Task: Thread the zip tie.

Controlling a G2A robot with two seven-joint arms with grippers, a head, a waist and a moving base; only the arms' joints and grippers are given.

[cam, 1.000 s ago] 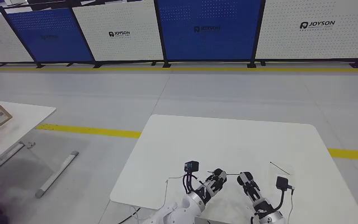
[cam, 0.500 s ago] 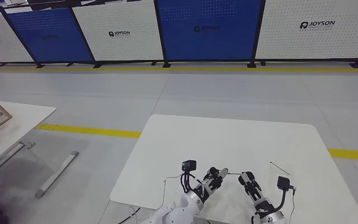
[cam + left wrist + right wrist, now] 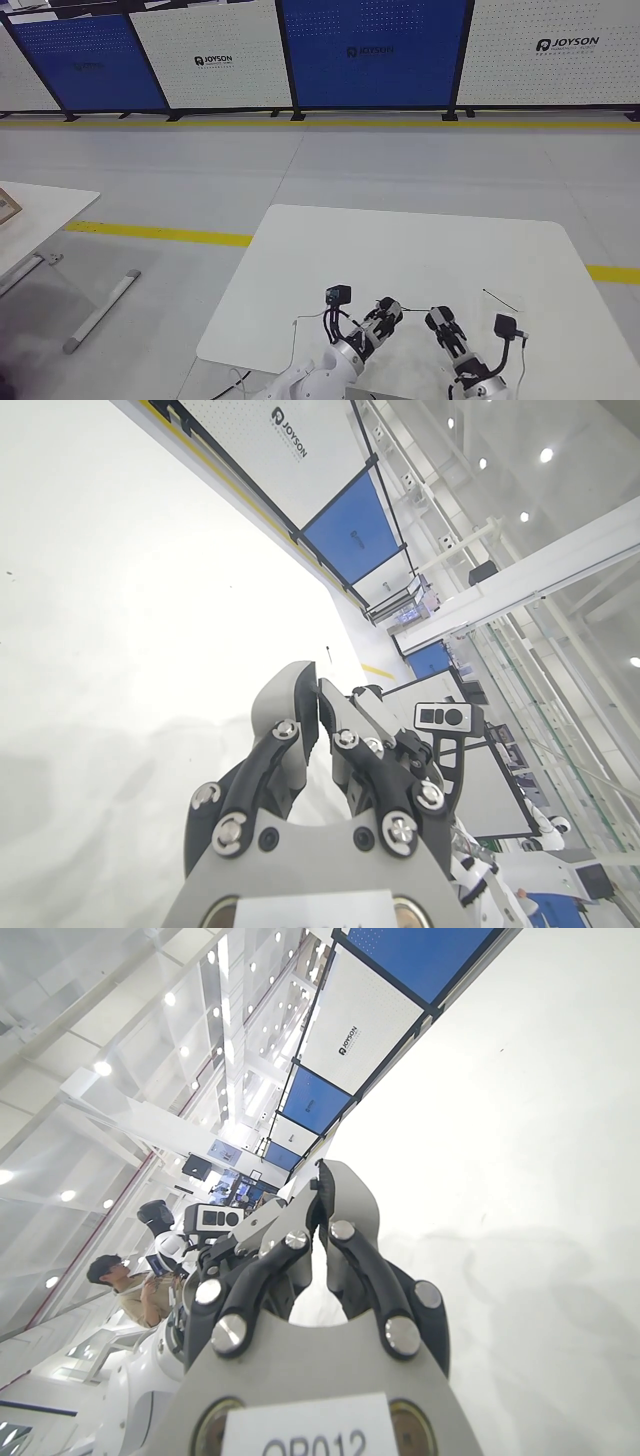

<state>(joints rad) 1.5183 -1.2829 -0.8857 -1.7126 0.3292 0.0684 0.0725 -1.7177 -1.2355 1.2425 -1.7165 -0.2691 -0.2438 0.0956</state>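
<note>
Hovering over the near edge of the worktop (image 3: 400, 250), your left end effector (image 3: 398, 310) and right end effector (image 3: 431, 316) face each other, both fully closed. The zip tie (image 3: 415, 311) spans the gap between them, one end pinched in each. A thin dark strip (image 3: 500, 299) lies on the worktop further right

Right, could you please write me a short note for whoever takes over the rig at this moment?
Left gripper: shut, near the front edge of the table, pinching the zip tie.
Right gripper: shut, facing the left one close by, apparently on the tie's other end.
Zip tie: a thin straight strip across the gap between the two grippers.
Spare tie: loose on the table, off to the right and farther out.
Done: the tie is up and held by both arms.
Left: the threading looks done, so the release is yet to do. Which end is the head is too small to tell.
</note>
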